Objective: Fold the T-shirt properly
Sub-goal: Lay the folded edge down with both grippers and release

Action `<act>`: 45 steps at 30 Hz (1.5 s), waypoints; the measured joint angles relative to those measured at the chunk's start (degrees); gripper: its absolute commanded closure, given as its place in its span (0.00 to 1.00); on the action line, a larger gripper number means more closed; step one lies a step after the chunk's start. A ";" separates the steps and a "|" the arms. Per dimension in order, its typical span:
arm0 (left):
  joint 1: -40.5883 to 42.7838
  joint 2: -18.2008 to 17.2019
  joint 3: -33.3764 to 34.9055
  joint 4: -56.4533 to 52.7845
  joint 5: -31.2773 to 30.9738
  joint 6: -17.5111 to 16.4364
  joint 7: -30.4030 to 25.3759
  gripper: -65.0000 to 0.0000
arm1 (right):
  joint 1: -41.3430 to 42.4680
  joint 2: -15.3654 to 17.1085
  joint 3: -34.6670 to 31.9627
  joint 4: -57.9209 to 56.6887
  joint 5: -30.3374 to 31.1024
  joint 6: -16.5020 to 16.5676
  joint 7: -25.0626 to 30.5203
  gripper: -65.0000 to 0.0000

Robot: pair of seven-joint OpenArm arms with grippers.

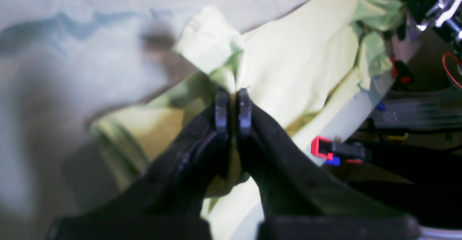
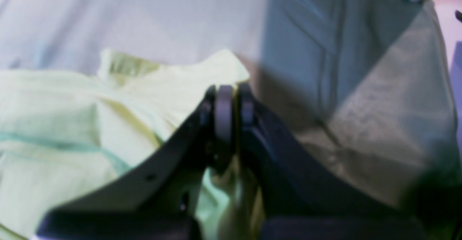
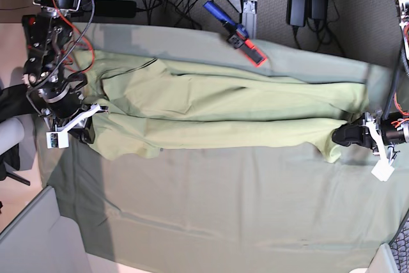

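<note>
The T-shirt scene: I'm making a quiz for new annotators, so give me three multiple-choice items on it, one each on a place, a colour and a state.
1. Where does the T-shirt lie?
A. stretched across the table cloth between the two arms
B. bunched in a heap at one corner
C. hanging off the table's edge

2. What colour is the T-shirt?
A. white
B. pale yellow-green
C. dark blue

3. How do the grippers stand?
A. both open above the cloth
B. one open, one shut
C. both shut on the T-shirt

Answers:
1 A, the base view shows it pulled long from arm to arm.
2 B, plain in all views.
3 C, the left gripper and right gripper each pinch fabric between closed jaws.
</note>
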 measured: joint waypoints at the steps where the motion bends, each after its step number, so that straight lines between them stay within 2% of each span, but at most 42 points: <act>1: 0.59 -0.63 -0.02 0.00 -0.22 0.00 0.15 1.00 | -0.63 0.00 0.15 0.52 0.02 0.00 -0.02 1.00; 5: 1.75 -2.67 -0.02 0.00 -3.37 0.02 3.23 1.00 | -2.58 -0.02 0.28 1.70 0.00 0.00 -1.05 1.00; 10: 1.77 -3.43 0.00 0.00 -9.73 0.02 6.08 1.00 | -5.53 0.00 0.28 5.44 0.00 0.00 -1.09 1.00; 11: 1.77 -3.58 0.00 0.00 -10.29 0.02 6.16 0.97 | -6.08 0.00 0.33 6.29 0.00 0.00 -1.16 1.00; 14: 1.73 -4.11 -0.02 0.02 -10.54 0.02 6.21 0.67 | -7.48 -0.02 1.03 8.31 0.07 0.00 -1.40 1.00; 16: 1.90 -4.20 -0.02 0.02 -10.54 0.02 6.21 0.56 | -8.11 0.00 2.29 9.42 0.22 0.00 -1.84 1.00; 20: 3.30 -4.20 -0.02 0.02 -10.69 0.00 6.08 0.54 | -9.64 0.00 6.49 10.29 4.52 0.00 -5.81 1.00; 25: 4.94 -4.09 -0.02 0.02 -10.75 0.02 6.21 0.53 | -12.37 0.00 9.62 10.32 7.54 0.00 -6.86 1.00; 28: 5.84 -4.09 0.00 0.02 -10.75 0.02 6.21 0.44 | -14.43 -0.15 9.62 10.36 7.69 0.00 -7.74 1.00; 30: 6.36 -4.04 0.00 0.02 -10.67 0.02 6.23 0.43 | -15.52 -0.15 9.62 10.36 8.28 0.00 -8.79 1.00; 33: 6.27 -4.07 0.00 0.02 -9.33 0.02 6.19 0.43 | -16.09 -0.15 9.64 10.36 8.44 0.00 -8.92 0.63; 35: 6.29 -4.07 -0.02 0.02 -8.94 0.02 6.19 0.43 | -16.00 -0.17 9.64 10.36 8.44 0.00 -8.87 0.48; 40: 6.29 -4.07 -0.02 0.02 -7.89 0.02 6.19 0.43 | -16.02 -0.28 10.54 10.36 9.62 0.00 -8.96 0.46; 45: 6.32 -3.98 -1.44 0.02 -7.87 0.00 6.23 0.43 | -16.02 -0.31 17.33 11.72 13.84 0.00 -10.36 0.46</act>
